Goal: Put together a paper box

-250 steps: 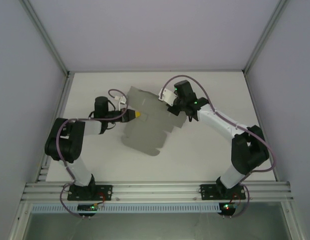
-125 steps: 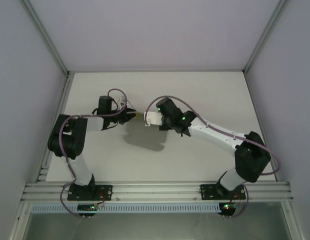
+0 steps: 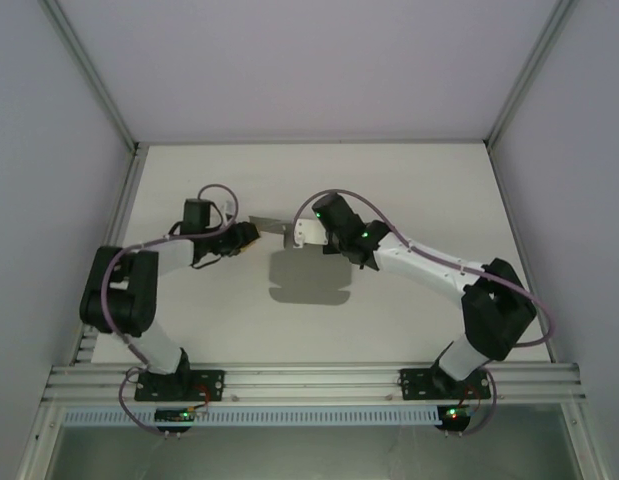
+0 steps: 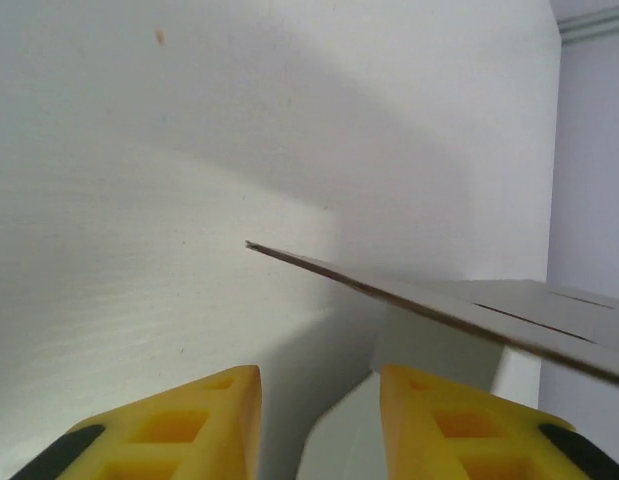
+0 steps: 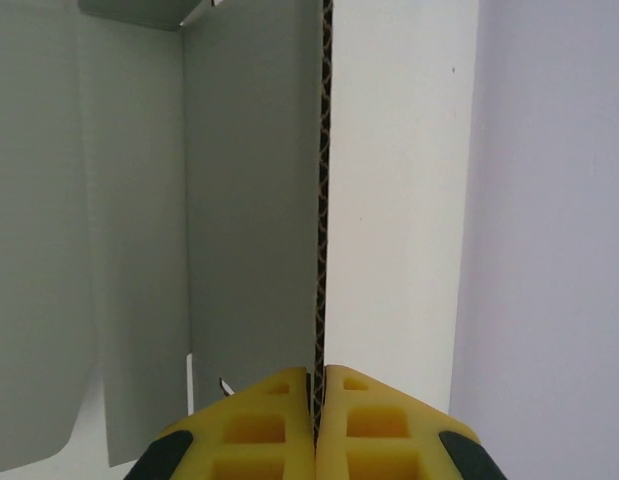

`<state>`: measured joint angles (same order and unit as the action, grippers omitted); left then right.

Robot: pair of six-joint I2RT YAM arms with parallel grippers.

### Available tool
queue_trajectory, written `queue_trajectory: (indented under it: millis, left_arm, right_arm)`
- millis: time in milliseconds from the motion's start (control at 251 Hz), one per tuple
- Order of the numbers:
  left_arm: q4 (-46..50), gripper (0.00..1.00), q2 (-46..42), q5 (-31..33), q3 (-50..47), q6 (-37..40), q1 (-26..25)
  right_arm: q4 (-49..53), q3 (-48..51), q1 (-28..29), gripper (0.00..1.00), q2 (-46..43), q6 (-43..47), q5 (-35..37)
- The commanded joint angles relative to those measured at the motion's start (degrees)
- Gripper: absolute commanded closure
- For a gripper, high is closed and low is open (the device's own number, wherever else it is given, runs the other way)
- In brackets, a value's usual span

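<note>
The paper box is a partly folded grey cardboard sheet (image 3: pixel 271 222), held up off the table with one panel seen almost edge-on from above. Its shadow falls on the table below it. My right gripper (image 3: pixel 292 230) is shut on one edge of it; in the right wrist view the yellow fingers (image 5: pixel 279 420) pinch the corrugated edge and the grey sheet (image 5: pixel 139 250) hangs to the left. My left gripper (image 3: pixel 251 236) stands open just left of the sheet's free end. In the left wrist view the cardboard (image 4: pixel 439 305) runs slanted ahead of the left gripper (image 4: pixel 319 425), with nothing between the fingers.
The white table (image 3: pixel 419 180) is walled by pale panels with aluminium posts (image 3: pixel 89 75) at the back corners. A rail (image 3: pixel 309 380) along the near edge carries both arm bases.
The sheet lay flat between both grippers, then both grippers turned it on edge. The left gripper has just opened, let go and drawn slightly back to the left.
</note>
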<state>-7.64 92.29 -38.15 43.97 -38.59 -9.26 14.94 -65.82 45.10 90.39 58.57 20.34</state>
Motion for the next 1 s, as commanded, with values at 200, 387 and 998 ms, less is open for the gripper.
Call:
queue_trajectory:
  millis: [200,387,998]
  left_arm:
    - [7.7,0.60,-10.6,1.5,5.3,6.4,-0.9]
    - [5.1,0.88,-5.1,-4.9,9.5,6.7,-5.4]
    - [-22.4,0.98,3.0,-10.7,4.3,-9.9,-9.4]
  right_arm:
    - [-1.9,-1.5,0.4,1.00,1.8,1.9,1.3]
    - [-2.5,-2.0,0.7,1.00,2.3,1.7,1.2]
    - [-13.7,-1.9,0.0,1.00,4.4,-12.6,0.4]
